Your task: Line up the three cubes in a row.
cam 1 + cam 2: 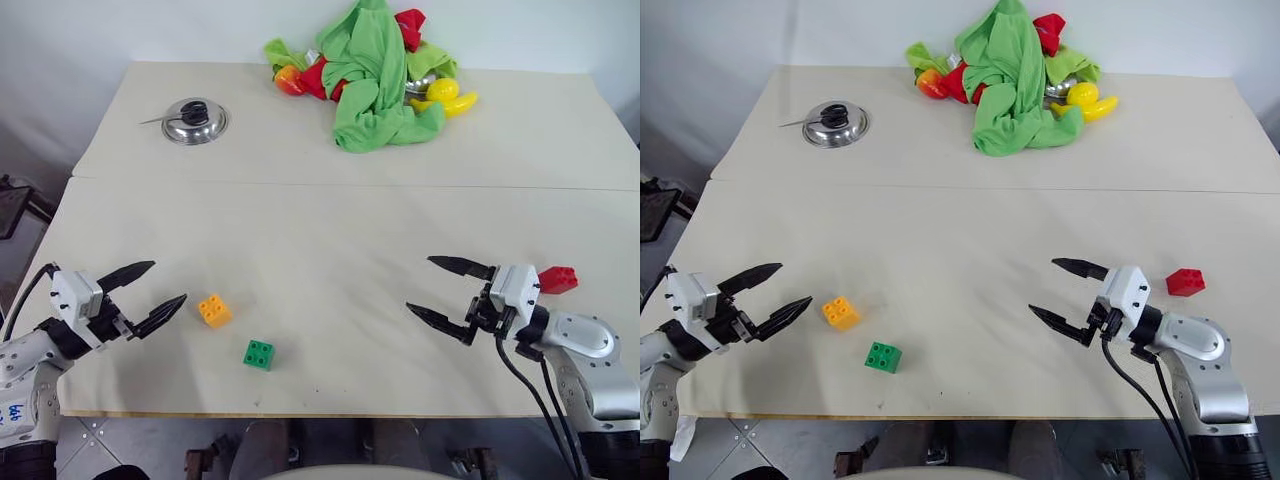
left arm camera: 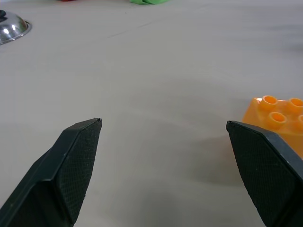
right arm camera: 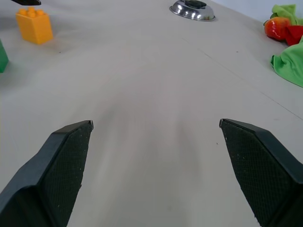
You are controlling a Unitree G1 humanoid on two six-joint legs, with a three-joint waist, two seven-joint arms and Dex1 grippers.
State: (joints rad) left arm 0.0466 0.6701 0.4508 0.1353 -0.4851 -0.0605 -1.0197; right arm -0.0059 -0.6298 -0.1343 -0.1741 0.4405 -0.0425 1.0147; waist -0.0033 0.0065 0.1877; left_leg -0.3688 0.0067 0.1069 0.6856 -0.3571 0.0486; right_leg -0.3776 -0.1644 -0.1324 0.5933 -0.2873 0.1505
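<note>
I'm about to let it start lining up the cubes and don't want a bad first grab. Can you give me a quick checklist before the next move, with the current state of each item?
1. Left gripper fingers open and holding nothing: ok.
2. Right gripper fingers open and holding nothing: ok.
3. All three cubes in sight on the table: orange-yellow cube, green cube, red cube: ok.
4. Cubes upright, studs on top: orange-yellow and green ok; red cannot tell.
5. Cubes already in a row: not ok; the red one lies far off, beyond the right gripper.
6. Cloth pile and metal lid far from the cubes: ok.
</note>
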